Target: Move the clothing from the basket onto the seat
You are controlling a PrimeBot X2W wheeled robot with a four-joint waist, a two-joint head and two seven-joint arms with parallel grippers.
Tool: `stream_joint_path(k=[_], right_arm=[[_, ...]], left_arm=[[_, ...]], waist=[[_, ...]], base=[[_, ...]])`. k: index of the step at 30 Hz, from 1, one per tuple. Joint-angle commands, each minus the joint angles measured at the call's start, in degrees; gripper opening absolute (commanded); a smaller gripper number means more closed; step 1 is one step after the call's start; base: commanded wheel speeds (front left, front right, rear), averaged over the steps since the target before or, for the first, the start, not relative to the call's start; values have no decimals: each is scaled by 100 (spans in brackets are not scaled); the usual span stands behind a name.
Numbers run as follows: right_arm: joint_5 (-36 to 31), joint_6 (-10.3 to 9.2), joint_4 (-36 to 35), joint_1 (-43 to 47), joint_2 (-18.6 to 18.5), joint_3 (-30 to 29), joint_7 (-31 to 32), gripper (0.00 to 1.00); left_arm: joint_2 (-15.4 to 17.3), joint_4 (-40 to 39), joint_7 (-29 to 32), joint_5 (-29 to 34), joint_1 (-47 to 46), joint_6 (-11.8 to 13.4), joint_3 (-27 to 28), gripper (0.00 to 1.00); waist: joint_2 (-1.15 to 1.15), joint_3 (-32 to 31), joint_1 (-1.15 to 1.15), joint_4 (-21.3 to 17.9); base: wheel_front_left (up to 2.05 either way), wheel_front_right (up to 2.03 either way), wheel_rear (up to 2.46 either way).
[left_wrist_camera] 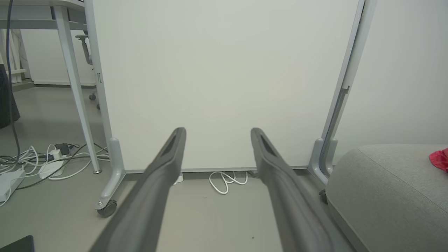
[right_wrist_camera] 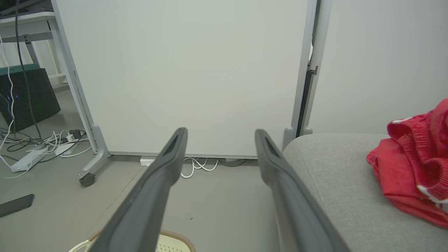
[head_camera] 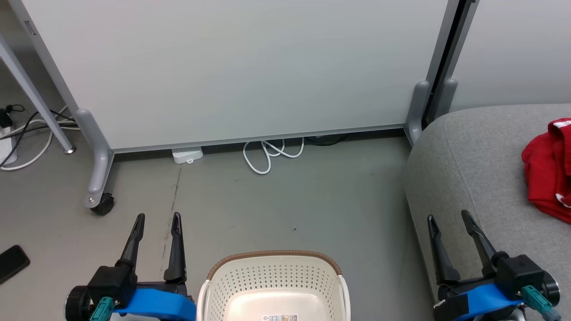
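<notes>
The cream basket (head_camera: 232, 280) with a brown rim stands on the floor at the bottom centre of the head view, and the part of its inside that shows holds no fabric. Its rim (right_wrist_camera: 175, 235) peeks in at the bottom of the right wrist view. Red clothing (head_camera: 546, 171) lies bunched on the grey seat (head_camera: 468, 178) at the far right. My left gripper (head_camera: 158, 218) hangs open over the floor left of the basket. My right gripper (head_camera: 447, 216) is open at the seat's front left edge, with nothing between its fingers. The clothing (right_wrist_camera: 413, 164) and seat (right_wrist_camera: 332, 182) sit right of my right fingers.
A pale rolling partition (head_camera: 232, 67) on castor feet (head_camera: 101, 203) stands behind the floor area. White cables (head_camera: 267, 156) and a white box (head_camera: 187, 154) lie at its base. A dark phone (head_camera: 12, 263) lies on the floor at left, beside table legs (head_camera: 31, 93) and more cables.
</notes>
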Motion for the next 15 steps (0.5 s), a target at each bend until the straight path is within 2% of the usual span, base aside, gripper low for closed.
stream_joint_path(k=[1,13,14,15], right_arm=[[46,1,16,71,14,4,-1,100],[185,2,99,64,16,12,-1,100],[165,-1,105,7,4,19,0,0],[165,-1,159,17,5,23,2,0]], left_arm=[[-5,22,-24,19,50,-38,31,100],[-11,101,-24,1,44,16,-14,100],[-7,111,3,-39,7,6,-8,0],[-9,162,12,-44,31,7,-8,0]], waist=[[-1,-6,0,11],[-1,-24,0,28],[-1,-23,0,28],[-1,-23,0,27]], base=[[0,0,0],[0,0,0],[0,0,0],[0,0,0]])
